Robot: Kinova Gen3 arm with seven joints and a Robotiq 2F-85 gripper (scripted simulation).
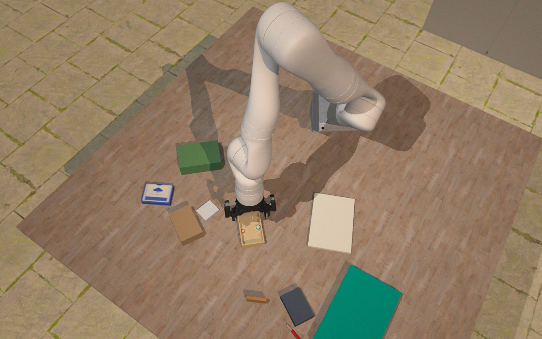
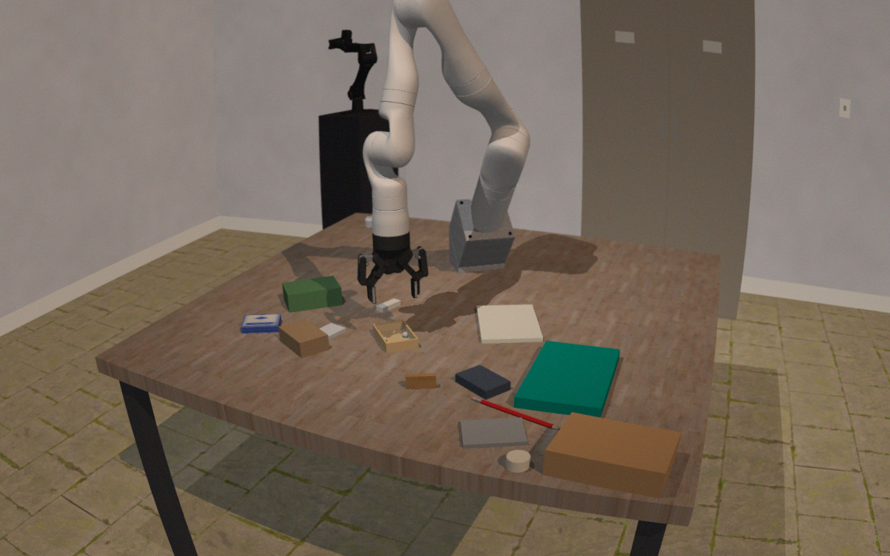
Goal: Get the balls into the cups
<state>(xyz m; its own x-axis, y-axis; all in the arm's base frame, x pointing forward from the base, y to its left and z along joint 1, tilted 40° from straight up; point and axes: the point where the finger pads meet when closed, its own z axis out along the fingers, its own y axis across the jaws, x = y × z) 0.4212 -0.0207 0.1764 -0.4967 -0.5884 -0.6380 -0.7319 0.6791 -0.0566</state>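
Observation:
The wooden puzzle [image 1: 251,230] is a small shallow tan box lying flat on the table, also in the exterior view [image 2: 395,337]. Inside it I see an orange spot [image 1: 243,230] on the left and a green spot [image 1: 258,226] on the right, each with a pale dot on it; they are too small to tell ball from cup. My gripper [image 2: 392,286] hangs open and empty, pointing down, well above the table and behind the puzzle. From above it [image 1: 250,209] overlaps the puzzle's far end.
Near the puzzle lie a brown block [image 1: 186,223], a small white tile [image 1: 207,209], a blue card box [image 1: 157,193], a green box [image 1: 199,157] and a cream slab [image 1: 331,221]. A small white block [image 2: 387,304] lies under the gripper. Nearer the front are a teal slab [image 2: 567,377], a dark block [image 2: 482,381] and a red pencil [image 2: 511,411].

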